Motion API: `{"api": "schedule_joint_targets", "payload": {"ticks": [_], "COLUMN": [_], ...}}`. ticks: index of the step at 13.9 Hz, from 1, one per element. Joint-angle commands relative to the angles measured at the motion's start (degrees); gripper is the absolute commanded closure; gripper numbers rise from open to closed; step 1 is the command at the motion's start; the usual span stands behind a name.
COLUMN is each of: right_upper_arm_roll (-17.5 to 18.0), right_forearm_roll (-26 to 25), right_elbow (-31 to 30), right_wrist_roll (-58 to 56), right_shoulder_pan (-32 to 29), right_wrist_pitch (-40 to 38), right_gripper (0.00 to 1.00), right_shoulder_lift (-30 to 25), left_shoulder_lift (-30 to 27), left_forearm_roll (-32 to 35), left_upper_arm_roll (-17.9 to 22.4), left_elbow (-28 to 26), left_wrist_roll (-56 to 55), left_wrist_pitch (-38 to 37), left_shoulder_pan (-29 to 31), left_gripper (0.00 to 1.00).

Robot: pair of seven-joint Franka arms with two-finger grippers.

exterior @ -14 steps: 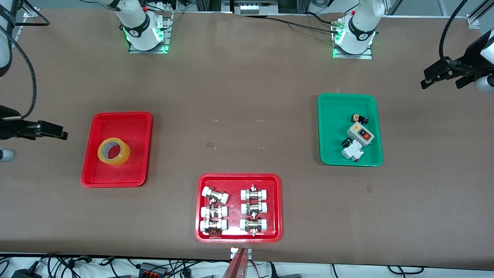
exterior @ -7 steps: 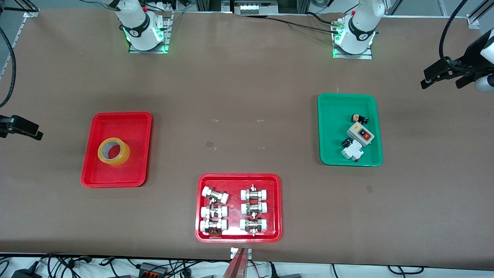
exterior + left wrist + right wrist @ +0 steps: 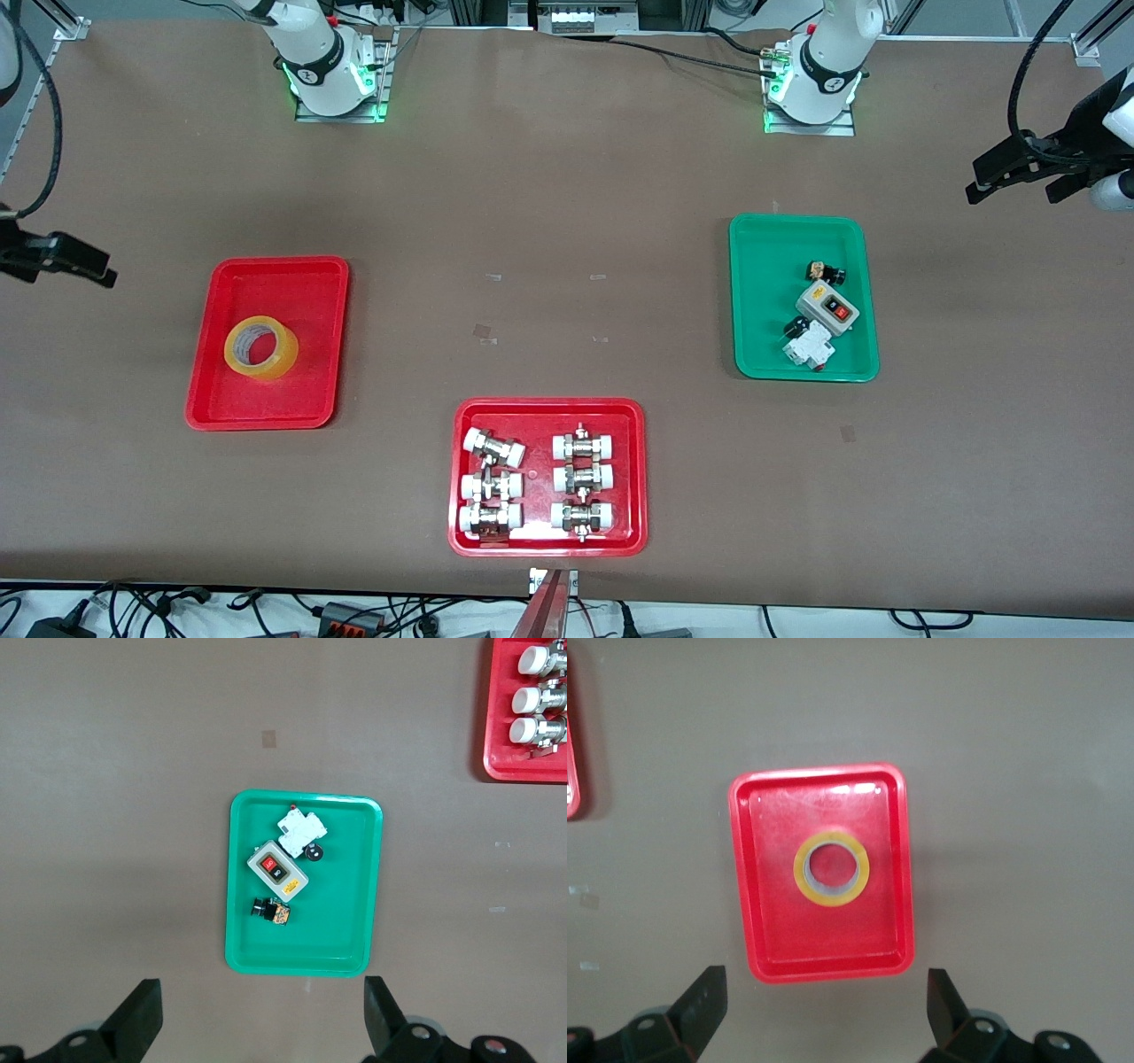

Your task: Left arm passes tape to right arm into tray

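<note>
Yellow tape [image 3: 260, 348] lies flat in the red tray [image 3: 275, 276] at the right arm's end of the worktop (task apparently complete). Right hand [image 3: 819, 1014] hangs released above it; left hand [image 3: 261, 1023], also released, waits over the green tray [image 3: 354, 904]. Next move: none beyond parking.

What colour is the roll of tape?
The tape is see-through yellow with a pale inner core, clearest in the front view.
</note>
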Motion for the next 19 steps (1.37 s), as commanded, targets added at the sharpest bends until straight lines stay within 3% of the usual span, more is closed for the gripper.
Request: {"api": "schedule_joint_targets", "payload": {"ticks": [1,3,17,19], "right_upper_arm_roll": [0.33,0.33,0.24,1.64], "right_forearm_roll": [-0.91,-0.91,-0.03,-0.03], "right_elbow": [-11.54,-15.76,-14.55,-14.55], "right_wrist_roll": [-0.64,-0.64,-0.55,-0.55], "right_shoulder_pan": [0.50,0.60,0.33,-0.89], "right_wrist_pitch": [4.88,8.21,4.63,4.63], "right_gripper": [0.00,0.00,0.00,0.00], "right_shoulder_lift": [-8.12,-10.67,-11.65,-11.74], "left_shoulder_lift": [-0.24,-0.50,-0.68,-0.68], "left_forearm_roll": [-0.12,-0.47,-0.04,-0.04], "left_upper_arm_roll": [0.19,0.29,0.20,0.20], "left_elbow": [-0.16,-0.68,-1.83,-1.83], "left_wrist_roll": [4.09,4.99,4.55,4.55], "left_wrist_pitch": [-0.19,-0.10,1.39,1.39], "left_shoulder_pan": [0.63,1.41,1.68,1.68], "left_gripper": [0.00,0.00,0.00,0.00]}}
